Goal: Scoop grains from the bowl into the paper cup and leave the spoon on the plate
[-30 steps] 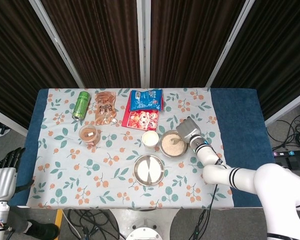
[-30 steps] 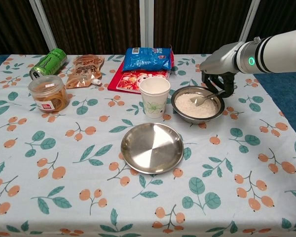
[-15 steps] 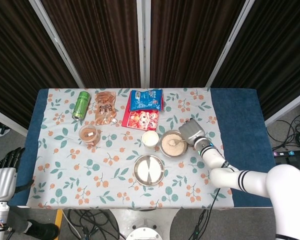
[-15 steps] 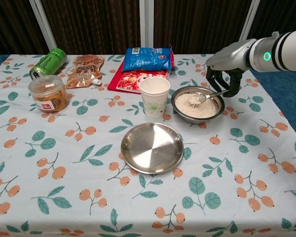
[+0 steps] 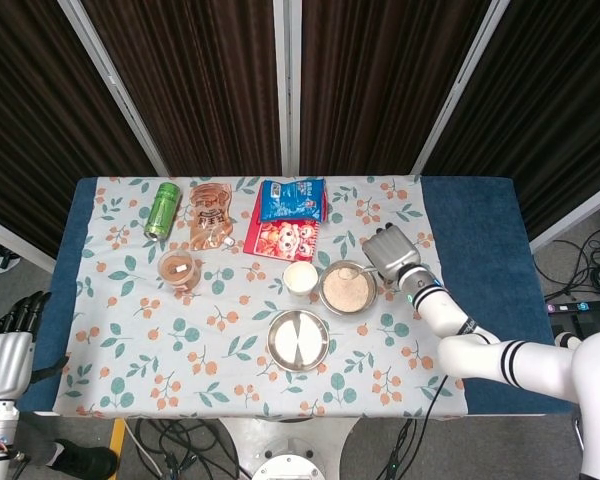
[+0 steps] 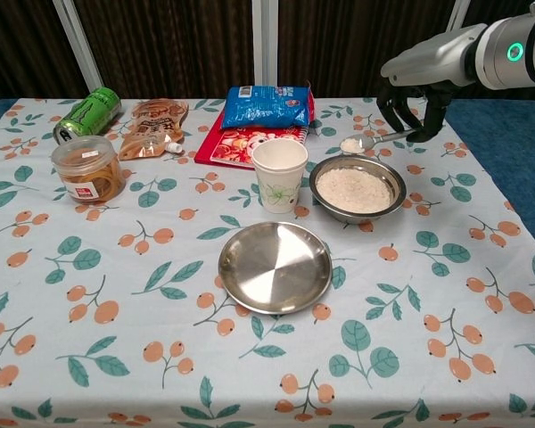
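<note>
Above the far rim of the bowl (image 6: 357,189), spoon (image 6: 367,141) heaped with pale grains, gripped level by the right hand (image 6: 411,105), fingers curled round its handle.

Bright even light, soft shadows, sharp

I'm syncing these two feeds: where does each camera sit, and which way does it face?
Head view: high above the table's near edge, looking steeply down; shows the right hand, its arm, and the left hand hanging beside the table.
Chest view: low at the near edge, looking across; shows only the right hand and forearm.
Shared: spoon, bowl, paper cup, plate.
</note>
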You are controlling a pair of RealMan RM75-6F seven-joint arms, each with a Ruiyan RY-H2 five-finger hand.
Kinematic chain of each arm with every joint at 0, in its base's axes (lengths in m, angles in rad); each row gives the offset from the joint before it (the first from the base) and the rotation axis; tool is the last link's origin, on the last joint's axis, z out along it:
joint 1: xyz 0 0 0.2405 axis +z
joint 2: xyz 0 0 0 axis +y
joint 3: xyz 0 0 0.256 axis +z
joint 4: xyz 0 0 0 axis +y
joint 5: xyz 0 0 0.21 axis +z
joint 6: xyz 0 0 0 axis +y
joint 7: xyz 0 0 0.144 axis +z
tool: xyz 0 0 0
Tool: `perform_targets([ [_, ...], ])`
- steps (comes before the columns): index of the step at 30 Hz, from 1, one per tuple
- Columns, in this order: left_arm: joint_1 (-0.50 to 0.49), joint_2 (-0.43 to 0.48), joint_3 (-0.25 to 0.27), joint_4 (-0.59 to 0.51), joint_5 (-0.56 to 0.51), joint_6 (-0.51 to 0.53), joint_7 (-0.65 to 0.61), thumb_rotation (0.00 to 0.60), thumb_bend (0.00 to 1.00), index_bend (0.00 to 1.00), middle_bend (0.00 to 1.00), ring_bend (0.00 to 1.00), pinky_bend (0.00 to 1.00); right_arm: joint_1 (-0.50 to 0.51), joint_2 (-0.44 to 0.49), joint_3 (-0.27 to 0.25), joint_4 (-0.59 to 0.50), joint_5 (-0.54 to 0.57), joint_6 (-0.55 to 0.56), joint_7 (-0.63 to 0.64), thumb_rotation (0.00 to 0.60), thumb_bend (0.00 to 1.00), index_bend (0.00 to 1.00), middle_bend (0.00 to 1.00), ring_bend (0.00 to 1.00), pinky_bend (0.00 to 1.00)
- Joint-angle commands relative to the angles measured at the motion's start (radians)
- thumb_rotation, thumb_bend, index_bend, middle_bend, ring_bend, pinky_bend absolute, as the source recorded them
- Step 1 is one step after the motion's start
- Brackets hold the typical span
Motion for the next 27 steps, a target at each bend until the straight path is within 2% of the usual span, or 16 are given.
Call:
perform_targets([
  [1, 0.001, -0.001, 0.000, 0.002, -0.001, 0.001, -0.003, 0.600, 0.00, 0.11, 0.18, 0.12, 0.24, 0.013, -0.006, 0.014, -0.002, -0.001, -0.008, 0.006, 0.600, 0.35, 0.62, 0.59, 0.26, 0.22],
  [10, 0.012, -0.004, 0.007, 0.015, 0.003, 0.013, -0.015, 0.600, 0.00, 0.11, 0.18, 0.12, 0.24, 0.110, -0.106, 0.032, 0.065, 0.052, -0.019, -0.064, 0.600, 0.35, 0.62, 0.60, 0.26, 0.22],
  [16, 0.023, -0.009, 0.011, 0.025, 0.001, 0.021, -0.026, 0.600, 0.00, 0.11, 0.18, 0.12, 0.24, 0.169, -0.171, 0.018, 0.095, 0.073, 0.037, -0.164, 0.600, 0.35, 0.63, 0.60, 0.27, 0.22],
  [23, 0.026, -0.012, 0.009, 0.031, -0.003, 0.021, -0.036, 0.600, 0.00, 0.11, 0.18, 0.12, 0.24, 0.198, -0.221, -0.040, 0.095, -0.019, 0.181, -0.343, 0.600, 0.35, 0.63, 0.60, 0.27, 0.20],
  [27, 0.027, -0.014, 0.008, 0.033, -0.004, 0.019, -0.040, 0.600, 0.00, 0.11, 0.18, 0.12, 0.24, 0.187, -0.232, -0.061, 0.086, -0.099, 0.225, -0.390, 0.600, 0.35, 0.63, 0.60, 0.27, 0.20],
])
